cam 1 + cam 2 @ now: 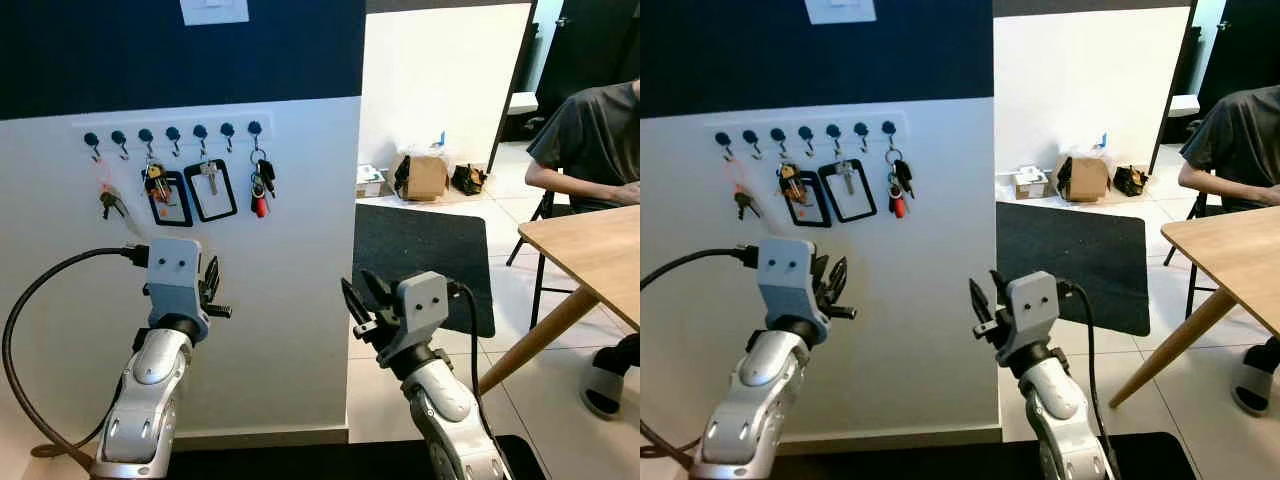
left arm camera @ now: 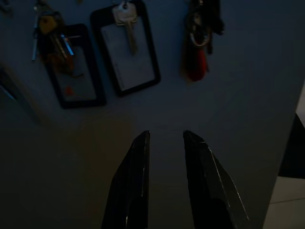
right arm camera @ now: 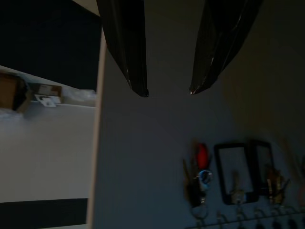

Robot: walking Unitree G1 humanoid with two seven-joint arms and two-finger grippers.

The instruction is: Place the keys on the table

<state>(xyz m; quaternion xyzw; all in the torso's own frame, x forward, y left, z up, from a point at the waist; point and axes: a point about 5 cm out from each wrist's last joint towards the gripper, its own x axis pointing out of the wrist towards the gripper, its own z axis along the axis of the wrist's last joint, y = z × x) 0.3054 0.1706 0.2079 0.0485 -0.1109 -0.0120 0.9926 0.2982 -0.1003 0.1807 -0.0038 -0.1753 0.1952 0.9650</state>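
Several key sets hang from a row of hooks [image 1: 173, 133] on the white wall. From the left these are a bunch with a red tag [image 1: 108, 195], a yellow-headed bunch on a black card holder [image 1: 165, 196], a silver key on a second black holder [image 1: 210, 187], and a bunch with black and red fobs [image 1: 261, 186]. My left gripper [image 1: 212, 282] is raised below the holders, open and empty, short of the wall. In the left wrist view its fingers [image 2: 138, 162] point up at the keys [image 2: 198, 43]. My right gripper [image 1: 360, 296] is open and empty near the wall's corner. The wooden table [image 1: 596, 252] is at the right.
A person in a dark shirt [image 1: 590, 135] sits behind the table, one sandalled foot [image 1: 603, 385] beside its slanted leg [image 1: 540, 335]. A dark mat [image 1: 425, 250] lies on the tiled floor past the wall's corner. A cardboard box [image 1: 425, 176] and bags sit farther back. A black cable [image 1: 25, 310] loops off my left arm.
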